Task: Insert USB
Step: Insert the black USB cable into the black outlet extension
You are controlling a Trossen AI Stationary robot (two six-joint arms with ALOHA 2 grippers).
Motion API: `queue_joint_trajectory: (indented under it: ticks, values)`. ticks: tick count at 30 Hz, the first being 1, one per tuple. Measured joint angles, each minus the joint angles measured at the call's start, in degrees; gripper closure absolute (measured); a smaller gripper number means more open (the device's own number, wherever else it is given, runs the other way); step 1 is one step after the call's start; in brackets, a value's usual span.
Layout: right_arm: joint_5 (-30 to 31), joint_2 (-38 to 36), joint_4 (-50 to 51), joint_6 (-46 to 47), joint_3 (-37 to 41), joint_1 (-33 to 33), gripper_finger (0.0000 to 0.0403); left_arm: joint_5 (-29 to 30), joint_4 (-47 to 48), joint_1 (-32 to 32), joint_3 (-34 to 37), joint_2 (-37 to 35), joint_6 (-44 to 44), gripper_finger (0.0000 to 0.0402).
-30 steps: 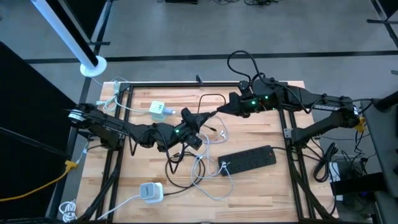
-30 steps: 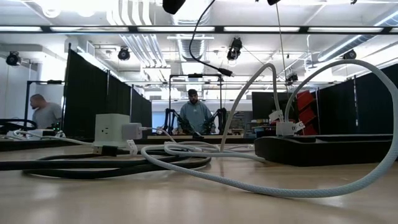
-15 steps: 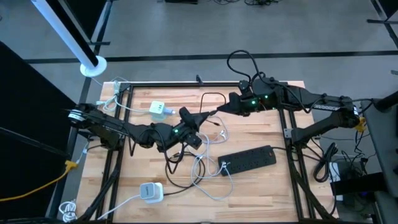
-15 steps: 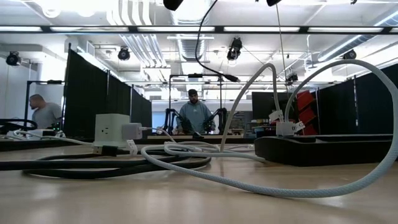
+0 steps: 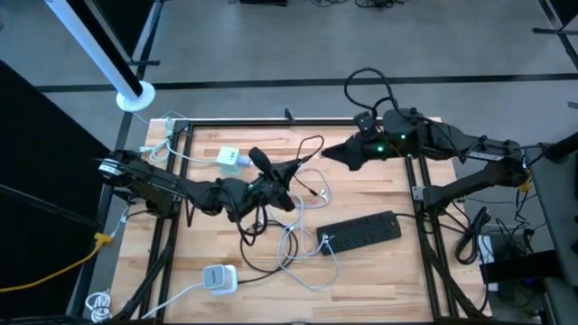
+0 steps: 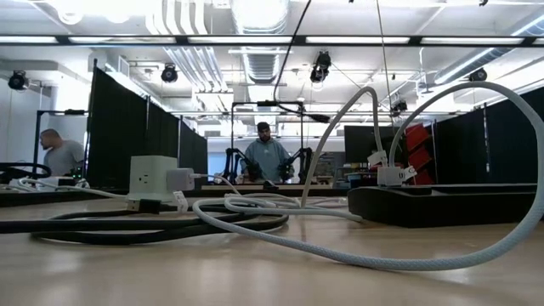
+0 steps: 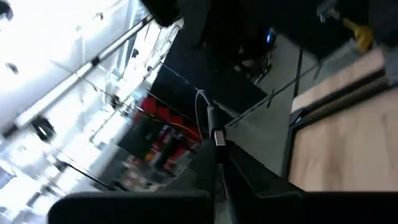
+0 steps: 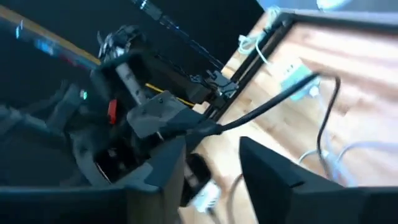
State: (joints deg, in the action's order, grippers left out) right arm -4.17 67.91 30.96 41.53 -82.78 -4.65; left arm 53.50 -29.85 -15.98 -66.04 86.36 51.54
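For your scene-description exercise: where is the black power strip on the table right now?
In the high view, the black power strip lies on the table's right half, about midway from front to back, with white cables looping beside its left end.

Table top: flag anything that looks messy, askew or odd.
The cables are a tangle: white cords loop loosely over black ones mid-table beside the black power strip. The left tool holds a black cable up off the wood. Nothing looks spilled or broken.

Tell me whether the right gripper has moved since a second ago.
Yes. In the high view the right gripper has pulled back toward the table's right edge, away from the white charger cube, and its fingers now stand apart.
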Motion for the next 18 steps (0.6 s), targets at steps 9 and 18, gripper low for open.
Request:
queue_joint_trajectory:
  ticks: [9, 18]
  values:
    - [-1.87, 1.15, -0.14, -15.80, 0.00, 3.53, 0.0209, -3.85, -4.11, 1.47, 0.07, -4.44, -30.49, 0.0398]
    - [-2.31, 3.52, -11.98, -21.95, -0.31, 3.92, 0.0208, -28.02, -3.10, 3.92, 0.09, -5.56, -48.54, 0.0398]
